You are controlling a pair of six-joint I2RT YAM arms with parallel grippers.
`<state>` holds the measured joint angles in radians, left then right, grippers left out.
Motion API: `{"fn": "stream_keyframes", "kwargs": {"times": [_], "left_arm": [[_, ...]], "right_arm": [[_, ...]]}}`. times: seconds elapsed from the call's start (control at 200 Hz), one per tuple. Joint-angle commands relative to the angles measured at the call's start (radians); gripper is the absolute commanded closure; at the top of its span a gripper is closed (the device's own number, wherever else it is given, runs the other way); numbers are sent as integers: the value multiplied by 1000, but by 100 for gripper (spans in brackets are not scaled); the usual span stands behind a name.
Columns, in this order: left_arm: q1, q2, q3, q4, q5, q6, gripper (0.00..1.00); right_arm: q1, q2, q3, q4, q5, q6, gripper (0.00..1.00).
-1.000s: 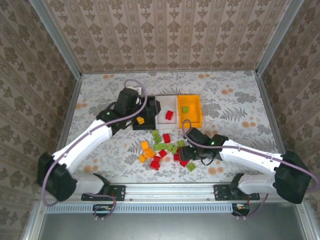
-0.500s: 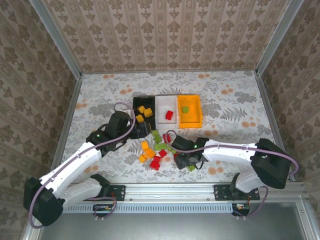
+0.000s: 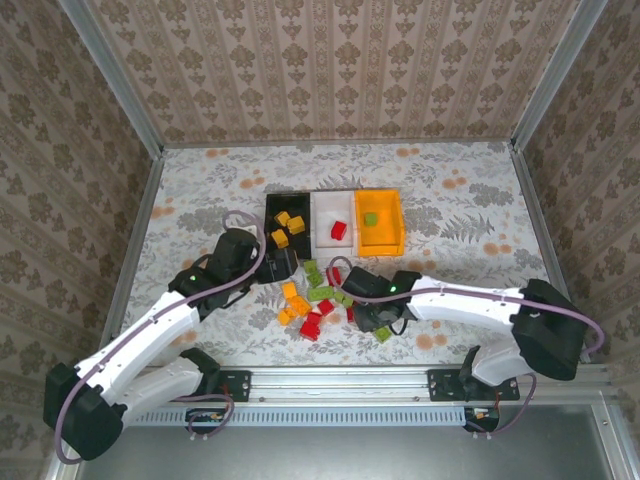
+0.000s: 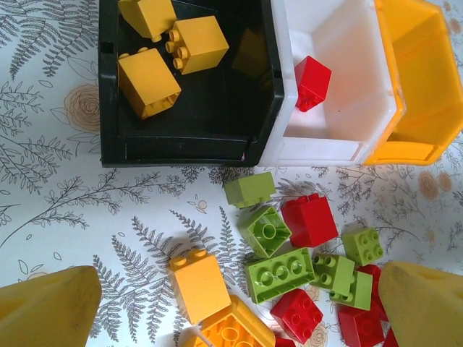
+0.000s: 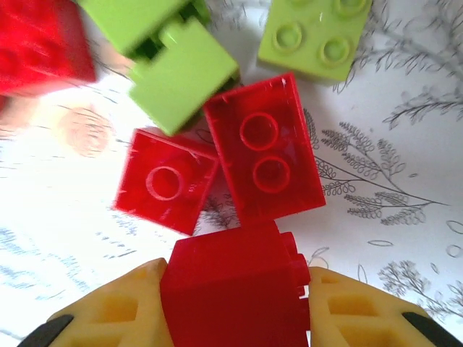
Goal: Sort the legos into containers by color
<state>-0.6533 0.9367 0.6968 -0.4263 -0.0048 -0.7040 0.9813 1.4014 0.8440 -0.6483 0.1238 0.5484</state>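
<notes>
I am pinching a red brick point(image 5: 235, 285) in my right gripper point(image 5: 235, 296). The two yellow latticed fingers point(image 5: 116, 311) are pressing on its opposite sides, closed as far as the brick allows. It is hard, glossy plastic, blocky, with small studs along one side. Just beyond it two more red bricks point(image 5: 264, 155) are lying edge to edge on the table point(image 5: 405, 238), each showing round rings on its upper face. Light green bricks point(image 5: 184, 79) are crowding against them from the far side.

My left gripper point(image 4: 239, 289) is hanging wide open with nothing in it, its blunt yellow fingertips point(image 4: 43, 307) flanking the near part of the pile of legos point(image 3: 320, 295). Ahead of it three thin-walled bins are standing joined side by side. The black bin point(image 4: 188, 130) is holding three orange-yellow bricks point(image 4: 148, 83) and the white bin point(image 4: 340, 137) one red block point(image 4: 312, 83). The orange-yellow bin point(image 4: 419, 87) is running off the right edge of the left wrist view, and from above a green brick point(image 3: 370, 218) is showing inside it.

The pile is lying just in front of the bins' near walls, between my two grippers. The matte fern-and-flower surface is spreading open to the left of the pile and beyond the bins, up to the metal rails point(image 3: 140, 230) edging the table.
</notes>
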Motion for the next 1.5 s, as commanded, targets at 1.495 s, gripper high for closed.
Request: {"fn": "stream_keyframes", "kwargs": {"times": [1.495], "left_arm": [[21,-145,-153,-32,5,-70,0]], "right_arm": [[-42,-66,-22,-129,-33,154,34]]}}
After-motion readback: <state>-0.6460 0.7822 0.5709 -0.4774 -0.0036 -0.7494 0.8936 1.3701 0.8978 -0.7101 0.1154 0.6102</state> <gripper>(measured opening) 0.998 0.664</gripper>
